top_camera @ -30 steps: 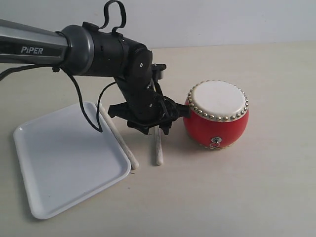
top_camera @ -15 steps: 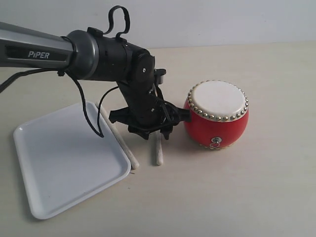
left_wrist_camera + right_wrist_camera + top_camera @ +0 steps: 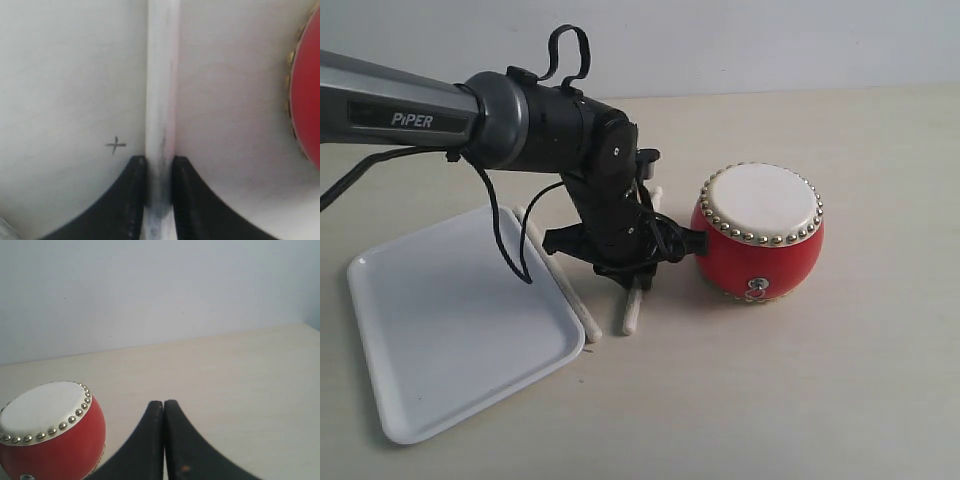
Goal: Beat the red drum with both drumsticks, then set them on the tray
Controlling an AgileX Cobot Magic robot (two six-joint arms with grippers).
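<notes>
Your left gripper [image 3: 160, 167] pinches one drumstick [image 3: 162, 75] between its black fingers, low over the table [image 3: 840, 400] and just beside the red drum [image 3: 760, 235]. The other drumstick [image 3: 578, 305] lies along the white tray [image 3: 430, 330] (outside its rim). Your right gripper [image 3: 164, 412] is pressed together, empty.

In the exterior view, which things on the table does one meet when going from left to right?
tray → loose drumstick → gripped drumstick → red drum
</notes>
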